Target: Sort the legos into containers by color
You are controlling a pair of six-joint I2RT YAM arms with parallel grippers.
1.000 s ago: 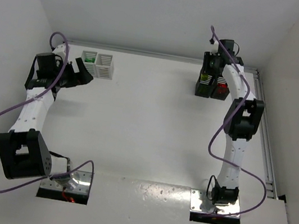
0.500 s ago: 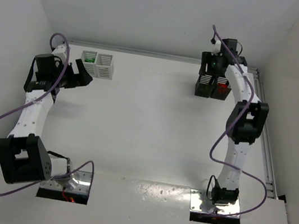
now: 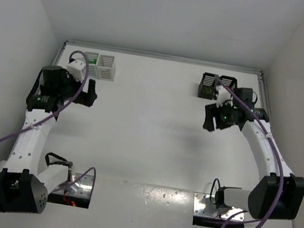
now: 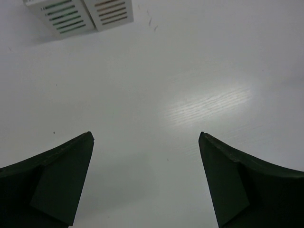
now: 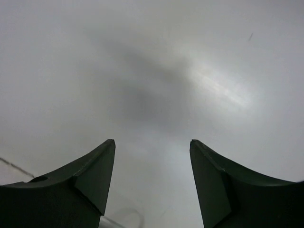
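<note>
The white pair of containers [image 3: 99,65] stands at the back left, with dark green legos [image 3: 91,58] showing in its left bin. In the left wrist view the white containers [image 4: 78,14] sit at the top left, green [image 4: 61,19] and orange-brown [image 4: 111,9] showing through their slats. The black pair of containers [image 3: 216,86] stands at the back right, a bit of lime green [image 3: 205,90] inside. My left gripper [image 3: 88,93] [image 4: 146,135] hangs open over bare table, nearer than the white bins. My right gripper [image 3: 209,116] [image 5: 152,141] is open and empty, nearer than the black bins.
A metal rail [image 3: 161,56] runs along the table's far edge and another [image 3: 271,144] along its right side. White walls close in on three sides. The arm bases [image 3: 65,184] [image 3: 219,208] sit at the near edge.
The right gripper has drawn back from over the black bins toward me and opened. The left gripper has pulled away from the white bins, toward me and slightly right, still open.
</note>
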